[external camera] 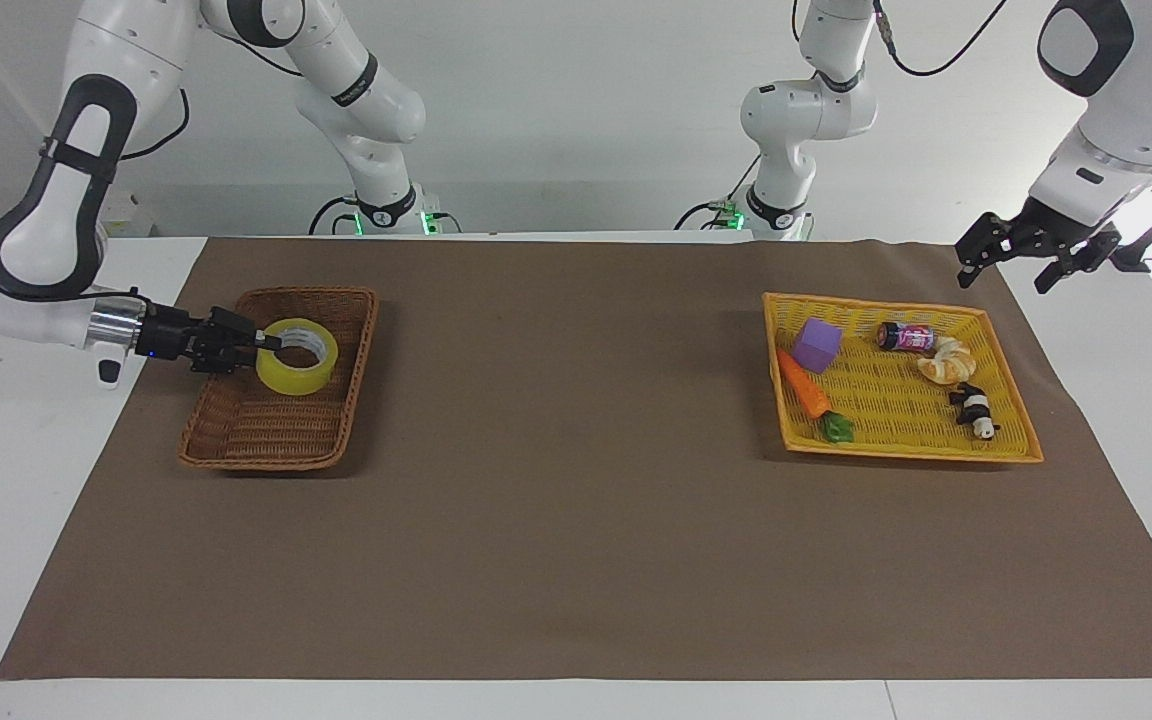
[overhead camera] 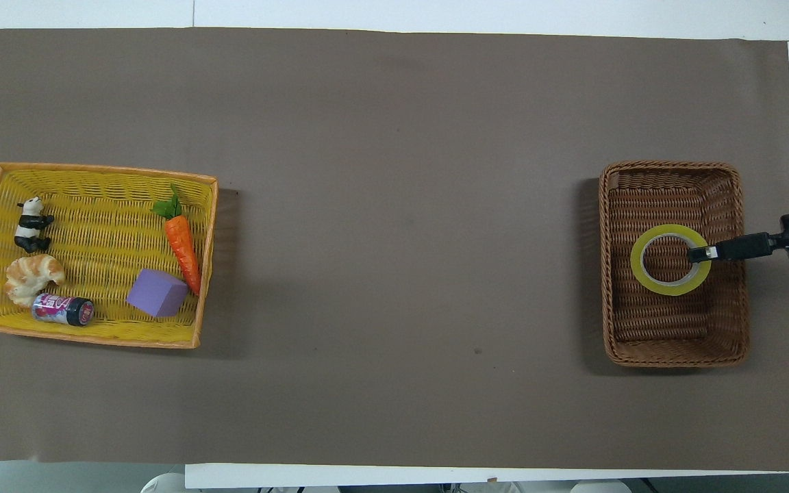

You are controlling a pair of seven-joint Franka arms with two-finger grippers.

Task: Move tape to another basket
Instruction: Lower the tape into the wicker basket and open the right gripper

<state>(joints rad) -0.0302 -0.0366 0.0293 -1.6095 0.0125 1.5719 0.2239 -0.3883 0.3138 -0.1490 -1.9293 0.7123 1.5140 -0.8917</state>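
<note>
The yellow tape roll (external camera: 301, 376) lies flat, low inside the brown wicker basket (external camera: 266, 461) at the right arm's end of the table. My right gripper (external camera: 271, 343) reaches in over the basket's rim and is shut on the roll's wall, with one finger inside the ring. Whether the roll rests on the basket floor I cannot tell. The overhead view shows the tape (overhead camera: 668, 288) near the middle of the basket (overhead camera: 675, 360), with the right gripper (overhead camera: 699, 253) on it. My left gripper (external camera: 1008, 262) is open and empty in the air, over the table by the yellow basket's corner.
The yellow tray basket (external camera: 911, 452) at the left arm's end holds a purple block (external camera: 816, 344), a carrot (external camera: 804, 386), a small can (external camera: 906, 337), a croissant (external camera: 948, 362) and a panda figure (external camera: 974, 410). A brown mat (external camera: 576, 520) covers the table.
</note>
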